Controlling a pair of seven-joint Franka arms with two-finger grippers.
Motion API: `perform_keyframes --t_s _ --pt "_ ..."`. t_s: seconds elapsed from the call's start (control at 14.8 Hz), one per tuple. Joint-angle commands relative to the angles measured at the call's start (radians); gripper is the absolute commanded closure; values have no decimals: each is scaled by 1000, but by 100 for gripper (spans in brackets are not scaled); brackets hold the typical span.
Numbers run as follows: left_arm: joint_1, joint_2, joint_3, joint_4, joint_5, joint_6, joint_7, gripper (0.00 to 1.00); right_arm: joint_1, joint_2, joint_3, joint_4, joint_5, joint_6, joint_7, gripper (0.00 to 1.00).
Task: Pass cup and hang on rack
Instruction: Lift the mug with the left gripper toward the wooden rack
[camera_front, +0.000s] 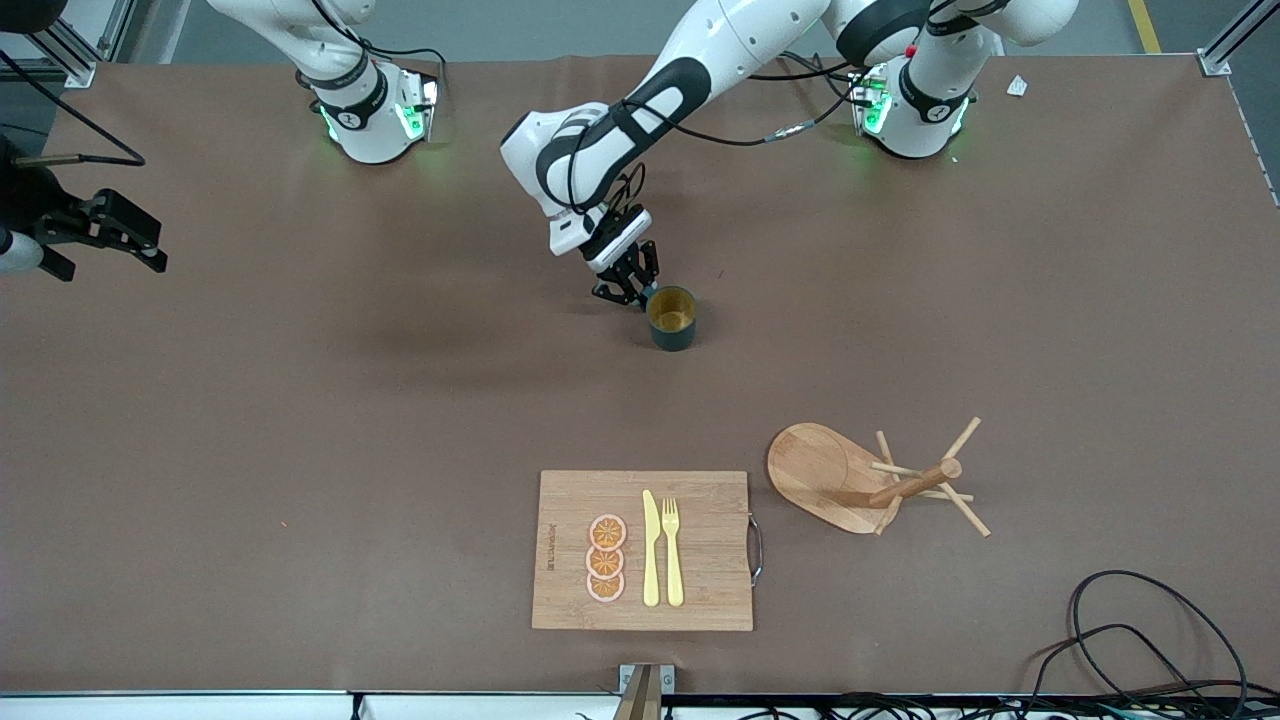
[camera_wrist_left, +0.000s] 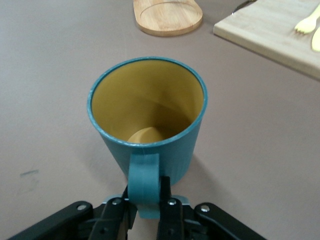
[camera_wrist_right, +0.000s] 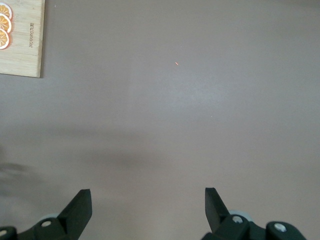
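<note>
The dark teal cup (camera_front: 672, 318) with a mustard-yellow inside stands upright on the table's middle. My left gripper (camera_front: 630, 285) sits low beside it, on the side toward the robots' bases. In the left wrist view the cup (camera_wrist_left: 147, 115) fills the middle and my left gripper (camera_wrist_left: 145, 192) is shut on its loop handle, one finger on each side. The wooden rack (camera_front: 820, 475) stands nearer to the front camera, toward the left arm's end; its oval base (camera_wrist_left: 167, 17) shows here too. My right gripper (camera_front: 145, 240) waits open over the right arm's end; its view shows the right gripper (camera_wrist_right: 147, 200) over bare table.
A wooden cutting board (camera_front: 640, 550) with a metal handle lies near the table's front edge, carrying orange slices (camera_front: 606, 558), a yellow knife and a fork (camera_front: 672, 550). Its corner (camera_wrist_left: 270, 30) shows in the left wrist view. Black cables (camera_front: 1150, 640) lie at the front corner by the left arm's end.
</note>
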Motion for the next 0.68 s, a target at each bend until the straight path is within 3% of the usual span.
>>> perform_keyframes --t_s 0.0,0.27,0.61 --pt "100 -90 -51 4 -56 24 83 85 1 -17 0 -7 12 -5 -3 0" --pt "297 -263 -137 6 -269 64 283 86 -1 -17 0 -4 12 -5 -7 0" --pt "505 -418 -143 6 -635 164 497 88 -1 -17 0 -2 12 -5 -9 0"
